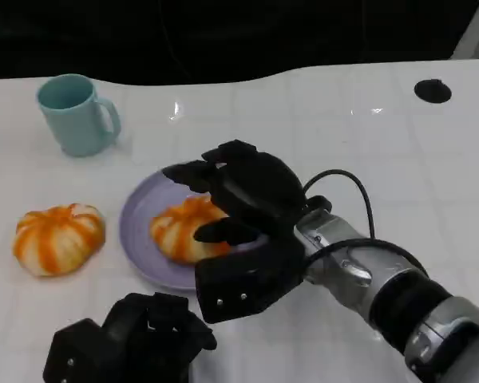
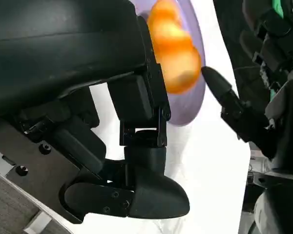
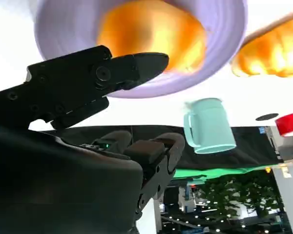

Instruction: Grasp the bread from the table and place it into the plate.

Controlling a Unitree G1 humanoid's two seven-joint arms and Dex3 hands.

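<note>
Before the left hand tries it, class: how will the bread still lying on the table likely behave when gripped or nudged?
The bread on the table looks puffy and lobed, so probably soft and light; a firm grip may dent it. Its domed top and flat-looking base suggest sliding on the glossy table rather than rolling.

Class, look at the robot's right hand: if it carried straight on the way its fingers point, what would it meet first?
Most likely the bread lying on the purple plate. The right hand hangs just above it with fingers apart, though its exact height over the bread is unclear.
</note>
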